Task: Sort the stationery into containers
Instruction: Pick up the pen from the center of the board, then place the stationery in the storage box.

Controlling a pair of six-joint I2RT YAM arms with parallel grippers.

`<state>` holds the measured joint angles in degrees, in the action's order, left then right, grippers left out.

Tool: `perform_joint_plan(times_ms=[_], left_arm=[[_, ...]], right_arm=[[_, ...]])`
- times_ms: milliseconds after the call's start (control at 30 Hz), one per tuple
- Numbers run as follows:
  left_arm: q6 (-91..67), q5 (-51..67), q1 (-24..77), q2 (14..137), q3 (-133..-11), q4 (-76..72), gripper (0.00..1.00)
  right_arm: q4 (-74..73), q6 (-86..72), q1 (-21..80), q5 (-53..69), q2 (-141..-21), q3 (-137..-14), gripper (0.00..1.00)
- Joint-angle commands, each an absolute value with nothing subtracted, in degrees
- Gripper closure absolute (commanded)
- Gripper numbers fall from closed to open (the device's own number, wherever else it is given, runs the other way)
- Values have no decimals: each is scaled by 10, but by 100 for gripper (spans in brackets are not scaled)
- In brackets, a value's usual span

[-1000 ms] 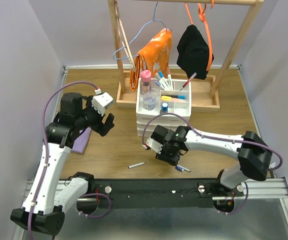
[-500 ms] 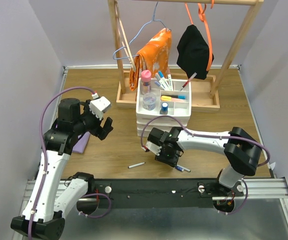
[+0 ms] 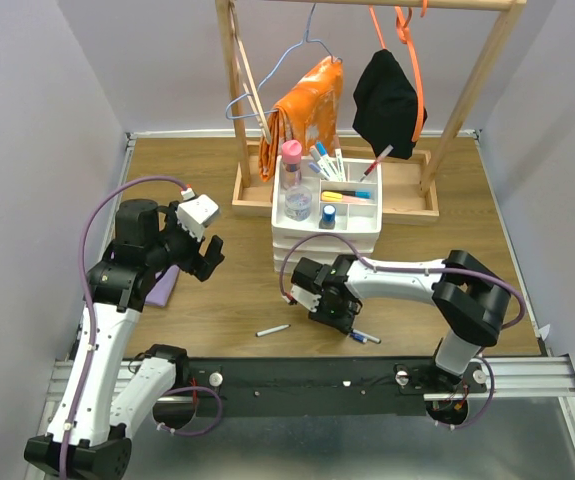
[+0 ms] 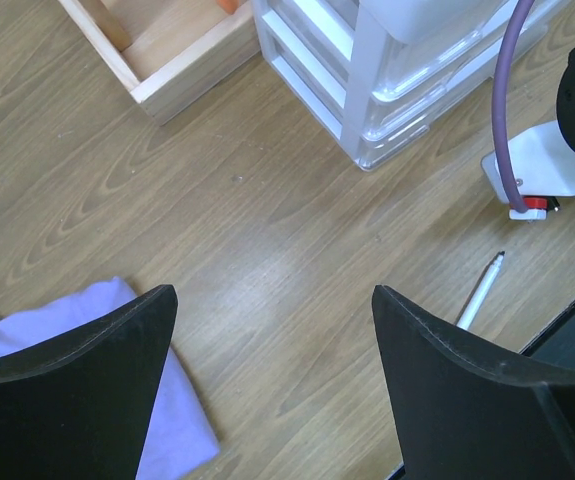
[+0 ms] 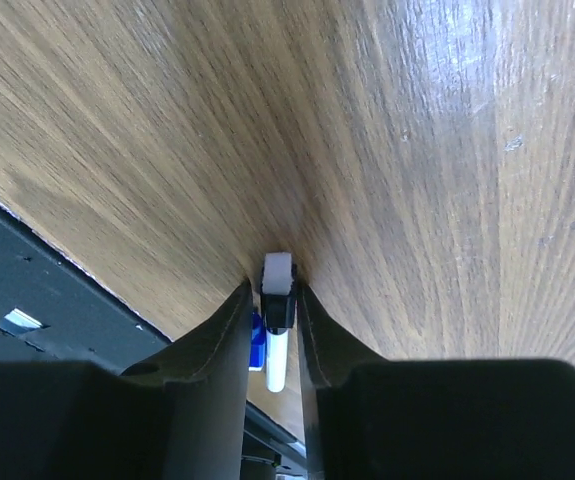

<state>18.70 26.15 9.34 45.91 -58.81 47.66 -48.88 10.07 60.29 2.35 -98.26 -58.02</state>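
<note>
On the wood table near the front edge lies a white pen with a black cap (image 3: 367,338). My right gripper (image 3: 342,322) is down on it. In the right wrist view the gripper (image 5: 272,287) has its fingers pressed close on both sides of the pen (image 5: 277,355), tips on the table. A second white pen (image 3: 273,329) lies loose to the left, also seen in the left wrist view (image 4: 479,295). My left gripper (image 3: 207,258) hovers open and empty (image 4: 272,300) over bare table. The white divided tray (image 3: 278,216) on the drawer unit holds several pens and a pink-capped bottle (image 3: 291,165).
A purple cloth (image 3: 164,285) lies under the left arm, seen also in the left wrist view (image 4: 182,420). The wooden rack base (image 3: 407,195) stands behind the drawer unit (image 4: 367,90), with an orange cloth (image 3: 307,110) and a black one (image 3: 387,100) hanging above. The table's black front rail (image 3: 307,375) runs just beyond the pens.
The right gripper's fingers have closed in on the black-capped pen and the arm has shifted slightly left. The left arm has drifted a little lower and left, still open.
</note>
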Motion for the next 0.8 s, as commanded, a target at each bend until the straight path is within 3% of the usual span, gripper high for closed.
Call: perform_joint_plan(times_ms=[0,100,367,767], left_arm=[[181,268,86,452,-577,460,12],[179,272,83,449,-574,460,12],[183,278,82,446,-588,467,12],[192,290,82,473,-664,513,12]], right_arm=[[-455,105,607,11,-1009,-598,74],[-443,119,607,5,-1019,-613,85],[-460,142,607,35,-1020,-795,97],[-468,185,583,151,-954,-1036,99]])
